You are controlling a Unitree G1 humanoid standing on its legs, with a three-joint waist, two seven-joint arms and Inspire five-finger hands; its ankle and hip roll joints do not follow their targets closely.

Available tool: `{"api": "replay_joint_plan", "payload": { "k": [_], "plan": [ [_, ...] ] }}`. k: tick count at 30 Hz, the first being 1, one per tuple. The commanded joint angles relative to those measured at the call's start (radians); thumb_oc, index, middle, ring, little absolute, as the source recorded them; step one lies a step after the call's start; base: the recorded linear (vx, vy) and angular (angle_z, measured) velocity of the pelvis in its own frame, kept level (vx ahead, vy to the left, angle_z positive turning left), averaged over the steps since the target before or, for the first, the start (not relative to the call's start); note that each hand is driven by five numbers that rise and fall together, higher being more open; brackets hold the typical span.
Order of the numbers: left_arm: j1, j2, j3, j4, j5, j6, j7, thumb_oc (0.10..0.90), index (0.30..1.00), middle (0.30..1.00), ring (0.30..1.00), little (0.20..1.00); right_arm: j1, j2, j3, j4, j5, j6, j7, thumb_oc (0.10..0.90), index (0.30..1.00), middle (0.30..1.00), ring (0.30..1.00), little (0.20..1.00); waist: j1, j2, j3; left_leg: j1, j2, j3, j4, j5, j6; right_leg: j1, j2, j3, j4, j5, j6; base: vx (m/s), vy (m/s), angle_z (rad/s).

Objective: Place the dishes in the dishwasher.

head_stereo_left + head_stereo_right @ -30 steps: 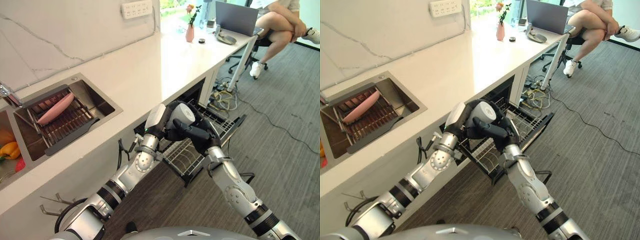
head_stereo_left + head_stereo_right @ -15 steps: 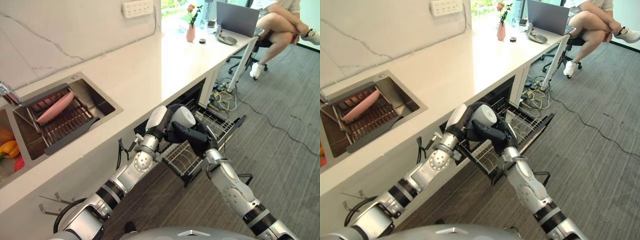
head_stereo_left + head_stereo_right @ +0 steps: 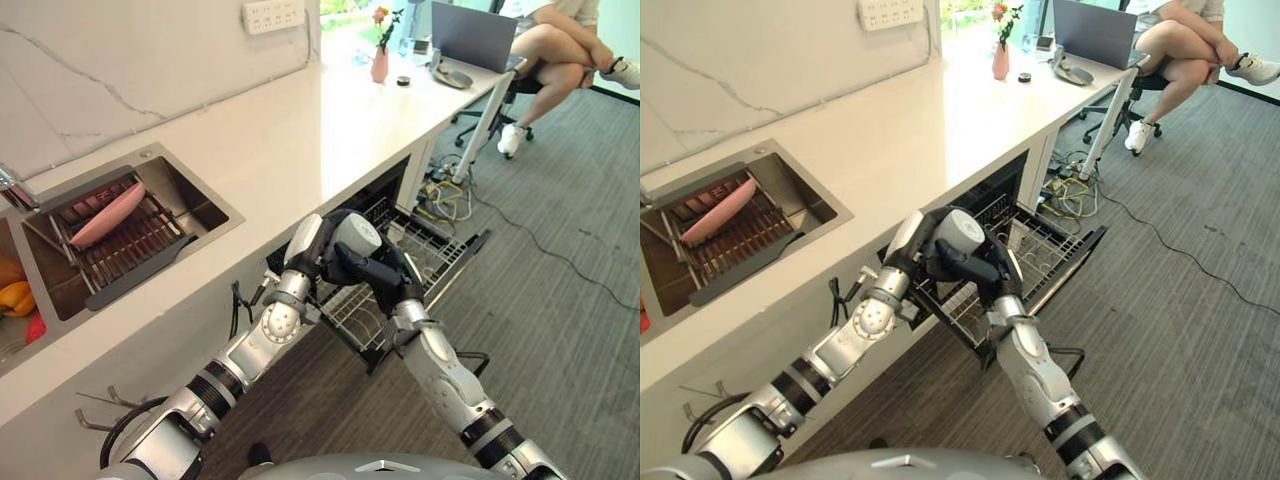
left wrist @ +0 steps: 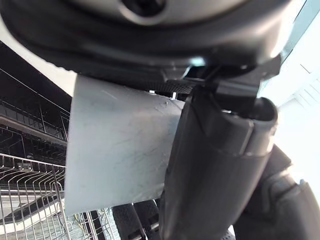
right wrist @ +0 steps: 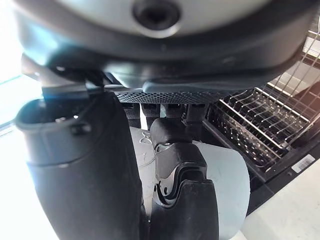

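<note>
While gripped: cup (image 3: 356, 236), seemingly both hands.

Both hands cover most of the white cup (image 3: 357, 234) — its mouth stays hidden

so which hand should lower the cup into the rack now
Right, probably. The left hand still grips the white cup over the pulled-out rack; the right hand now closes on it from the front.
</note>
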Motion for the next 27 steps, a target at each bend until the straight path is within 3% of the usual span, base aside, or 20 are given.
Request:
{"api": "replay_joint_plan", "payload": {
  "k": [1,6,7,8,9,10,17,21,27],
  "plan": [
    [-0.124,-0.051,0.010,-0.220,-0.122,-0.203,0.008,0.400,0.300,0.300,0.300,0.300,-0.172,0.042,-0.081,0.023,-0.037,-0.111,-0.045,0.400,0.300,0.300,0.300,0.300,0.016,-0.005,-0.012,0.104,-0.038,0.010,0.003,-0.173,0.047,-0.031,0.009,0.077,0.019,-0.022,-0.014,-0.02,-0.023,-0.07],
    [-0.104,-0.053,0.018,-0.226,-0.175,-0.202,-0.017,0.400,0.300,0.300,0.300,0.300,-0.170,0.041,-0.105,0.026,-0.077,-0.111,-0.065,0.400,0.300,0.300,0.300,0.300,0.010,-0.003,-0.013,0.103,-0.039,0.011,0.003,-0.173,0.049,-0.030,0.007,0.076,0.019,-0.020,-0.018,-0.01,-0.004,-0.03],
    [-0.098,-0.055,0.016,-0.226,-0.188,-0.197,-0.027,0.452,0.378,0.378,0.378,0.378,-0.163,0.038,-0.107,0.027,-0.082,-0.110,-0.068,0.400,0.300,0.300,0.300,0.300,0.009,-0.002,-0.014,0.106,-0.040,0.011,0.003,-0.174,0.049,-0.028,0.008,0.074,0.019,-0.021,-0.019,0.00,0.000,0.00],
    [-0.093,-0.054,0.016,-0.229,-0.200,-0.190,-0.036,0.562,0.542,0.542,0.542,0.542,-0.156,0.032,-0.112,0.024,-0.091,-0.107,-0.078,0.400,0.300,0.300,0.300,0.300,0.009,-0.002,-0.014,0.110,-0.039,0.011,0.003,-0.175,0.049,-0.025,0.008,0.072,0.019,-0.021,-0.019,0.00,0.000,0.00],
    [-0.088,-0.052,0.018,-0.235,-0.214,-0.186,-0.051,0.764,0.846,0.846,0.846,0.846,-0.150,0.030,-0.118,0.023,-0.100,-0.104,-0.081,0.400,0.300,0.300,0.300,0.300,0.010,-0.001,-0.014,0.112,-0.040,0.010,0.003,-0.175,0.049,-0.022,0.008,0.071,0.019,-0.022,-0.019,0.00,0.000,0.00],
    [-0.085,-0.048,0.020,-0.249,-0.232,-0.183,-0.073,0.800,0.900,0.900,0.900,0.900,-0.144,0.028,-0.131,0.028,-0.114,-0.098,-0.087,0.400,0.300,0.300,0.300,0.300,0.010,0.000,-0.013,0.112,-0.039,0.008,0.003,-0.176,0.049,-0.020,0.008,0.069,0.019,-0.023,-0.018,0.00,0.000,0.00],
    [-0.097,-0.031,0.026,-0.304,-0.295,-0.185,-0.119,0.800,0.900,0.900,0.900,0.900,-0.133,0.025,-0.228,0.037,-0.146,-0.110,-0.150,0.400,0.300,0.300,0.300,0.300,0.015,0.007,-0.007,0.105,-0.042,-0.007,0.003,-0.177,0.052,-0.020,0.006,0.057,0.019,-0.024,-0.015,0.00,0.006,0.02],
    [-0.088,-0.039,0.031,-0.346,-0.467,-0.172,-0.188,0.800,0.900,0.900,0.900,0.900,-0.116,0.027,-0.325,0.066,-0.117,-0.130,-0.201,0.400,0.300,0.300,0.300,0.300,0.029,0.010,-0.008,0.104,-0.047,-0.020,0.003,-0.181,0.054,-0.009,0.004,0.041,0.019,-0.025,-0.013,0.00,0.013,0.11],
    [-0.056,-0.034,0.066,-0.387,-0.556,-0.162,-0.221,0.800,0.900,0.900,0.900,0.900,-0.118,0.029,-0.392,0.091,-0.079,-0.150,-0.226,0.400,0.300,0.300,0.300,0.300,0.039,0.011,-0.009,0.106,-0.047,-0.033,0.003,-0.184,0.053,0.006,0.003,0.027,0.019,-0.030,-0.016,0.00,0.001,0.11]
  ]
}}
